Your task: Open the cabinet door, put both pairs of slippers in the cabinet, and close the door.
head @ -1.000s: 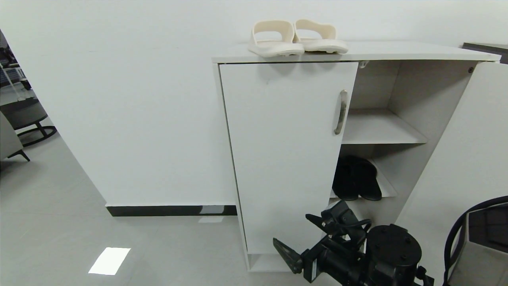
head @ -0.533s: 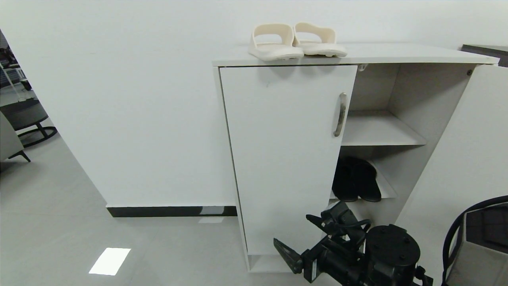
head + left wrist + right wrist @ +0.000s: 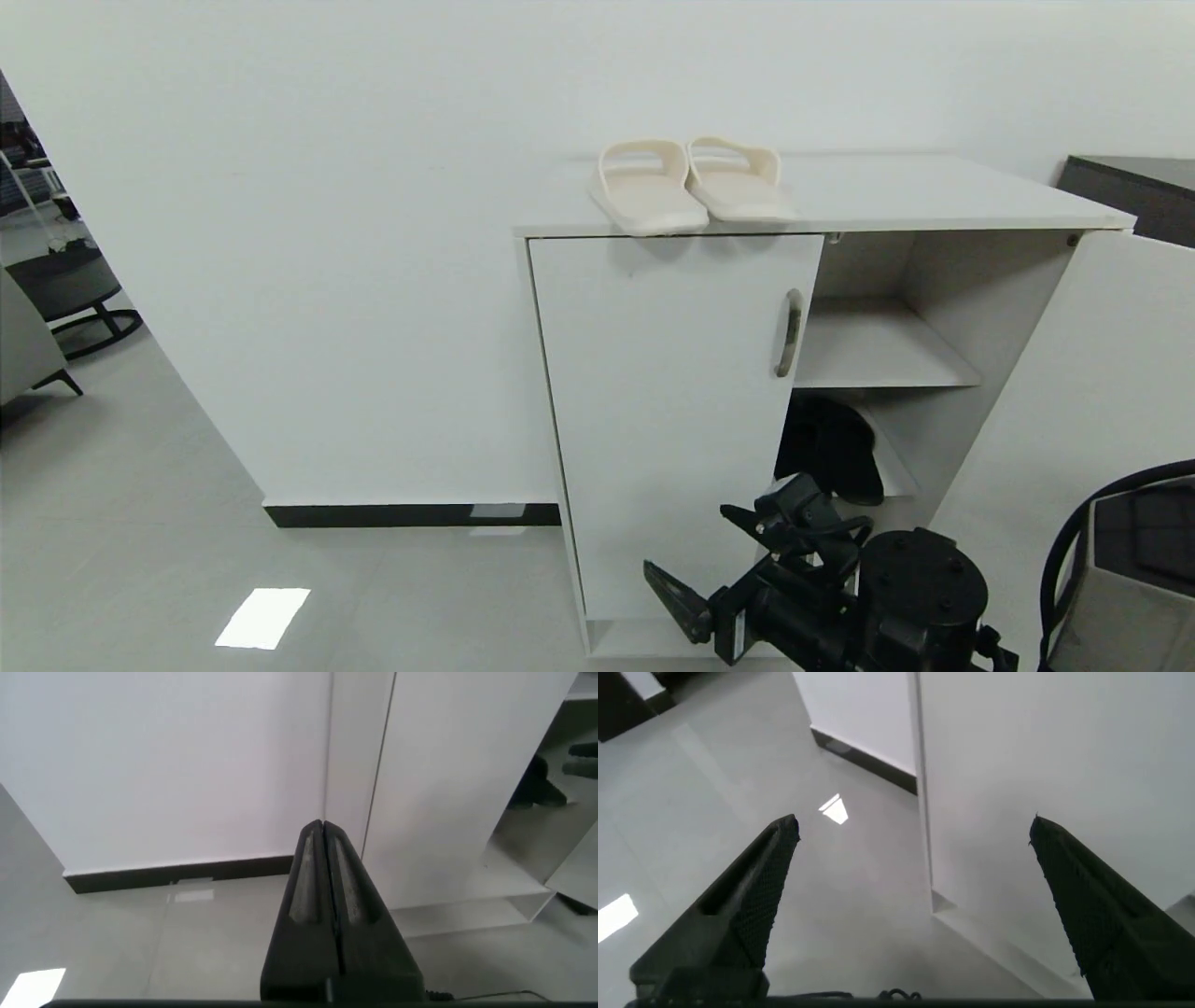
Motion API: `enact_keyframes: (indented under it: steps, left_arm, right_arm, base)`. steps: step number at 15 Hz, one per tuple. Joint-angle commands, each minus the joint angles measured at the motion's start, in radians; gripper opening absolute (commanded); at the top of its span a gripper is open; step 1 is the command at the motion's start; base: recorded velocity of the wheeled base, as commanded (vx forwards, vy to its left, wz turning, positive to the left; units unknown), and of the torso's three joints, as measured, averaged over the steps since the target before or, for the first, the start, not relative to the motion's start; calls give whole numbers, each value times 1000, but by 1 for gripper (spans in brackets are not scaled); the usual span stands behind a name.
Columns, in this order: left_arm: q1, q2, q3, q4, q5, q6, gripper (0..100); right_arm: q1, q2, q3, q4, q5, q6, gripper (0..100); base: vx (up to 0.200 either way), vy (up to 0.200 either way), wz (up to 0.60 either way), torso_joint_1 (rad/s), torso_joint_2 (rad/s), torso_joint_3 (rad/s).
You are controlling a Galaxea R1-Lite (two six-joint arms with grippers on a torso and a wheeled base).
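A pair of cream slippers (image 3: 691, 191) lies on top of the white cabinet (image 3: 915, 191), above its closed left door (image 3: 663, 411). The right door (image 3: 1074, 392) stands wide open. Inside, a pair of black slippers (image 3: 831, 448) rests on the lower shelf, while the upper shelf (image 3: 878, 350) is bare. My right gripper (image 3: 684, 538) is open low in front of the closed door, holding nothing; in its wrist view the right gripper (image 3: 913, 821) faces the door's bottom corner. My left gripper (image 3: 322, 826) is shut and empty, out to the left of the cabinet (image 3: 448, 784).
A dark piece of furniture (image 3: 1134, 187) stands right of the cabinet. A grey and black object (image 3: 1120, 560) sits at the bottom right. A round black table (image 3: 65, 289) is far left. Bare floor (image 3: 280, 579) stretches left of the cabinet.
The whole head picture has shifted down, so the camera has risen; more of the cabinet top shows. The slippers, doors and right gripper have not visibly moved.
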Motion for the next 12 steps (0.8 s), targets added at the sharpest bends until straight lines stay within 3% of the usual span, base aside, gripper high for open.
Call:
enact_keyframes:
  steps: [1, 12]
  left_arm:
    - [0, 1, 0, 0, 0, -1, 0]
    - [0, 1, 0, 0, 0, 0, 0]
  right_arm:
    - [2, 2, 1, -1, 0, 0, 100]
    - [13, 1, 12, -1, 0, -3, 100]
  base:
    - [0, 0, 0, 168, -471, -290]
    - [0, 0, 0, 204, -488, -282]
